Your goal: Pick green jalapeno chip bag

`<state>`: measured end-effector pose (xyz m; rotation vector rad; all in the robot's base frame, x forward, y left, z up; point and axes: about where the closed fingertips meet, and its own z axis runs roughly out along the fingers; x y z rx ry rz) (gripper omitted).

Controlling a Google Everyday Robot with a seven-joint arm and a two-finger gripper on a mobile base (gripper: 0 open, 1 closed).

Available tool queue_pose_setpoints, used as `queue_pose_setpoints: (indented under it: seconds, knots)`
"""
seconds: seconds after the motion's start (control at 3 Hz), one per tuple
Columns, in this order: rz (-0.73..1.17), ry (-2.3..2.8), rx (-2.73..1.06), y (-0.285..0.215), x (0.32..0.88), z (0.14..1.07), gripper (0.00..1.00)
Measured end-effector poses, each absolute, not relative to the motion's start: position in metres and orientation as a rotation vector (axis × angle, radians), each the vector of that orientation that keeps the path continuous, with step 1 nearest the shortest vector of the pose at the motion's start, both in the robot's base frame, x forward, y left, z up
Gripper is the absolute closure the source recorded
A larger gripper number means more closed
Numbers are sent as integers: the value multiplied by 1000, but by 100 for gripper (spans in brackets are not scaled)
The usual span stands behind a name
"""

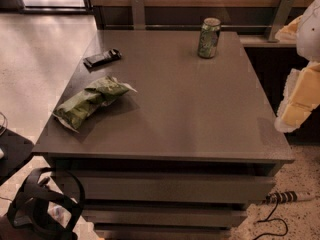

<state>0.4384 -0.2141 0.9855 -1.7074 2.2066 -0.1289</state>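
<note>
Bag (92,101): lies on the counter (190,109) at 9 o'clock, close to the left edge, its length running from 8 to 2 o'clock; it is puffy and crinkled, with one pale sealed end toward the middle

Gripper (300,96): a pale shape at 3 o'clock, beyond the counter's right edge and partly cut off, well apart from the bag; we cannot tell whether it is released or clenched, but the bag is not in it

Neighbours: a flat black snack bar at 11 o'clock, near the bag but not touching; a green can (209,38) upright at 1 o'clock by the far edge, well apart from both

Progress: we judge the reach has not begun, since the whole width of the counter lies between gripper and bag

Risk, push-off: the bag sits by the left edge, so a low approach from 3 o'clock could shove it toward 9 o'clock and off the counter

Risk, slip: the foil is slick and air-filled; a shallow pinch on the puffy middle could squeeze out, and a hard one could crush the chips

Risk, wrong green: the can is also green, and we would count a drift toward 1 o'clock as a miss

Risk, clutter: a descent that strays toward 11 o'clock could strike the snack bar

Safer line: we would come down from above, across the bag's narrow width
</note>
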Motion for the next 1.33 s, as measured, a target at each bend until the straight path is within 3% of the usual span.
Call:
queue_pose_setpoints:
  seconds: [0.33,0.67,1.33]
  knots:
    - [-124,2193,-1710,-211,441,987,0]
    - [-38,2093,-1768,-172,451,979,0]
    - [168,1848,-1874,-58,464,932,0]
